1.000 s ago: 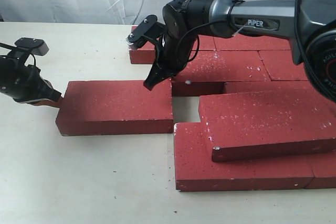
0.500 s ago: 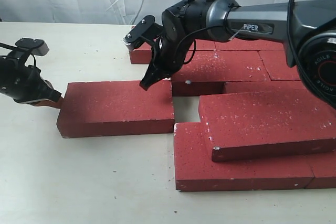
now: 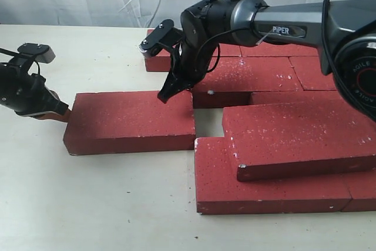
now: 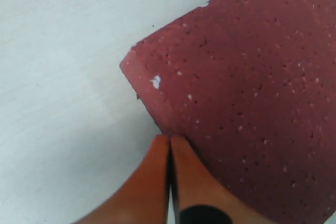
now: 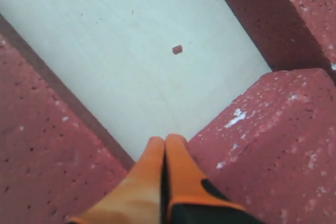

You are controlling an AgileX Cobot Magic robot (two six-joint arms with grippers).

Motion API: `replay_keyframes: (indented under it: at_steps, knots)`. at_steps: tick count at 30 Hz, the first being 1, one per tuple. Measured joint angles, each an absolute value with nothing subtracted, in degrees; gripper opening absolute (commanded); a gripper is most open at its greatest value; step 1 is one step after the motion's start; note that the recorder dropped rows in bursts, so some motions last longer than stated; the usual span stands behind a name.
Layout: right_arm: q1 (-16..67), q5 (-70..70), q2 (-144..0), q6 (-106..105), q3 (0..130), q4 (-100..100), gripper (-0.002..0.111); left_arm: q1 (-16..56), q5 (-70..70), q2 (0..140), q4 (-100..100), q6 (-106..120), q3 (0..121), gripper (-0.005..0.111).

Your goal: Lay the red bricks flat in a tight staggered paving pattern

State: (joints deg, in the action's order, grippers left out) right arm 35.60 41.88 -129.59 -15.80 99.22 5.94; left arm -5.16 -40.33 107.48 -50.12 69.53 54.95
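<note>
The bricks are dark red slabs with white specks, and some corners are chipped pale. One brick (image 3: 132,120) lies flat on the table (image 3: 106,204), alone, on the left side. The other bricks (image 3: 252,74) lie together on the right, in rows, edge to edge. At the front of this group, one brick (image 3: 296,136) lies on top of a lower brick (image 3: 264,186) and covers it only partly. Between the lone brick and the group a small square of table is bare.

My left pincer (image 3: 60,111) is closed with nothing in it, and its tips touch the left end of the lone brick, near a corner. My right pincer (image 3: 166,93) is also closed and empty. It points down at the far right corner of this brick. In its wrist view a red crumb (image 5: 177,50) lies on the table between bricks.
</note>
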Motion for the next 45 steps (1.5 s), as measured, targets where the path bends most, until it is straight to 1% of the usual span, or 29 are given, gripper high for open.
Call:
replay_keyframes:
  at_steps: [28,35,39,41,45]
  knots:
    - [35.6,44.02,-128.36,-19.77,99.22,0.0,-0.001,-5.16,-43.54,105.7,-45.04,69.31,54.95,0.0]
    - [35.6,44.26,-125.15,-19.87,99.22,0.0,-0.001,-5.16,-41.79,105.82,-47.71,69.31,54.95,0.0]
    - [35.6,47.02,-121.74,-19.58,99.22,0.33,-0.001,-5.16,-41.66,106.25,-48.13,69.31,54.95,0.0]
    - [35.6,51.52,-120.0,-19.58,99.22,0.45,-0.001,-5.16,-42.0,106.57,-48.13,69.31,54.95,0.0]
    - [35.6,56.13,-116.73,-21.5,93.31,-2.0,-0.001,-5.16,-42.53,106.62,-47.52,69.31,54.95,0.0]
